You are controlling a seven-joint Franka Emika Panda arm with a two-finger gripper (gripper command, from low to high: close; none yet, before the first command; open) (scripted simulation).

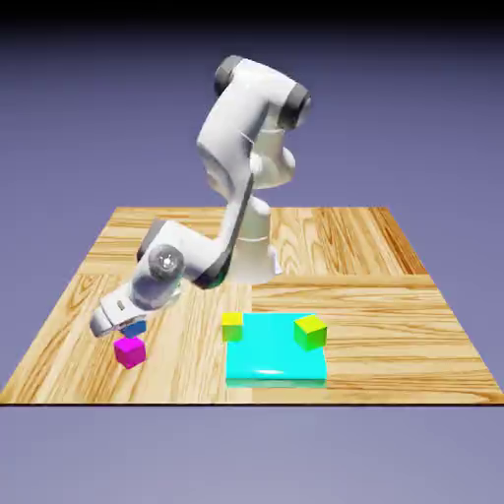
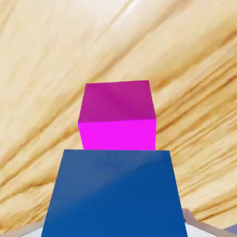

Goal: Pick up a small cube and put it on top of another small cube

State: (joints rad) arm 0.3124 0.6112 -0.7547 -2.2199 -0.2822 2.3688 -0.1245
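My gripper [image 1: 126, 325] is low over the table at the exterior view's left and is shut on the small blue cube [image 1: 136, 328]. In the hand view the blue cube [image 2: 115, 194] fills the bottom between the grey fingertips [image 2: 200, 227], which barely show at the corners. The magenta cube [image 1: 129, 350] rests on the wood just in front of the blue one, close beside it. In the hand view the magenta cube [image 2: 117, 115] lies right beyond the blue cube. Whether the blue cube is off the table I cannot tell.
A big flat cyan slab [image 1: 276, 366] lies at the table's front middle. One yellow-green cube [image 1: 310, 331] stands on its back right part, and another yellow-green cube [image 1: 231, 326] stands at its back left corner. The table's front edge is near the magenta cube.
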